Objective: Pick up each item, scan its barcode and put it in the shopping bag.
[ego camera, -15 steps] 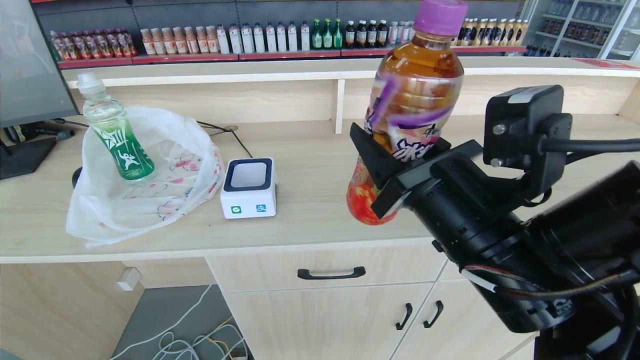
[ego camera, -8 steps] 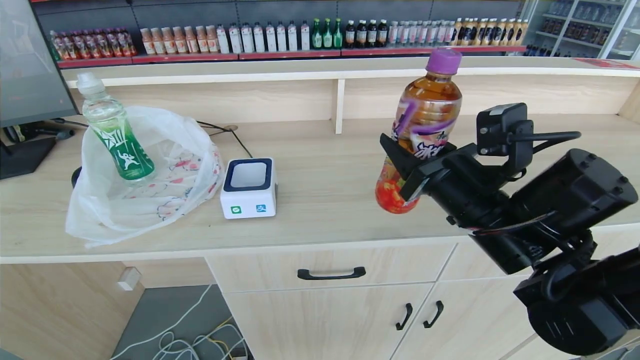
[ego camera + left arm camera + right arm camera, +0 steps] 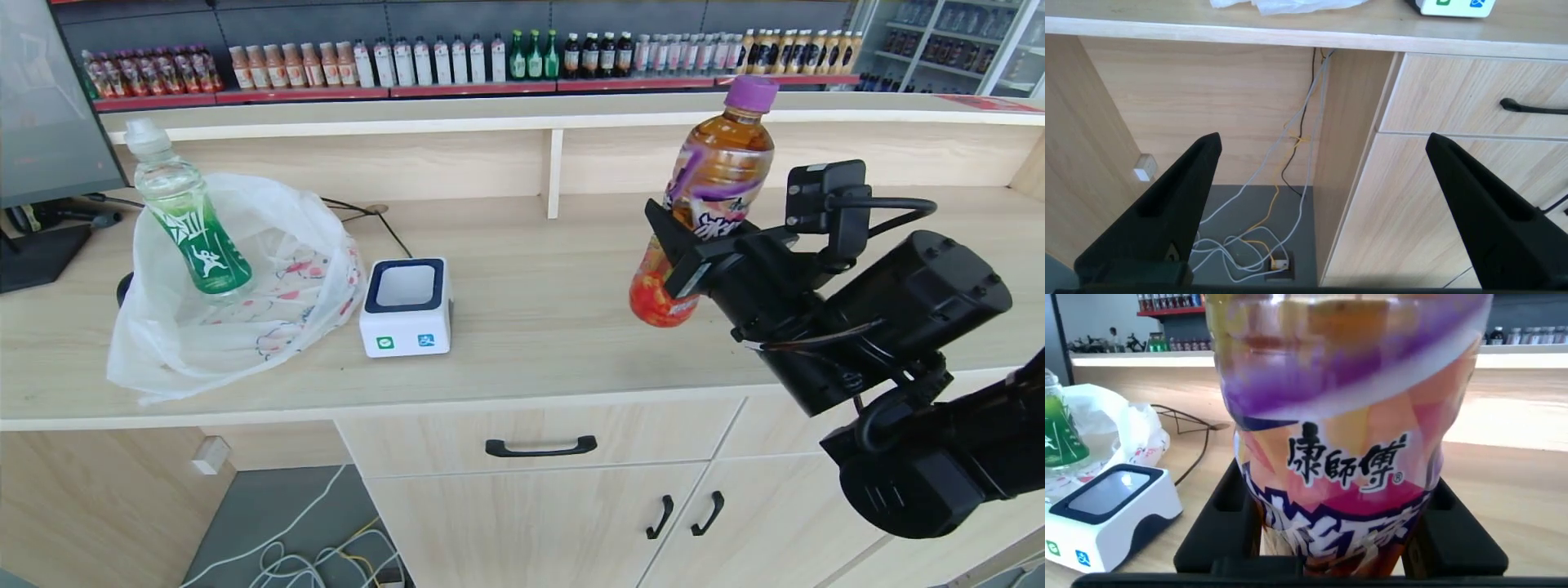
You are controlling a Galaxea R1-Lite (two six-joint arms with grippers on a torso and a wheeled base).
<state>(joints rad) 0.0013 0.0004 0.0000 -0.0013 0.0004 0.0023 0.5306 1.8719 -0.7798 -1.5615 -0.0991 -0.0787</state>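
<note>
Above the worktop [image 3: 531,343], well right of the scanner [image 3: 406,306], the right gripper [image 3: 698,245] clasps the bottle [image 3: 714,180] upright. It has drifted farther right, away from the scanner, so scanning and bagging remain undone.

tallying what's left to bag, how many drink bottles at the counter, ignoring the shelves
2. A green bottle leans in the shopping bag on the counter's left; the right gripper holds a purple-capped bottle above its right side. None looks hidden.
</note>
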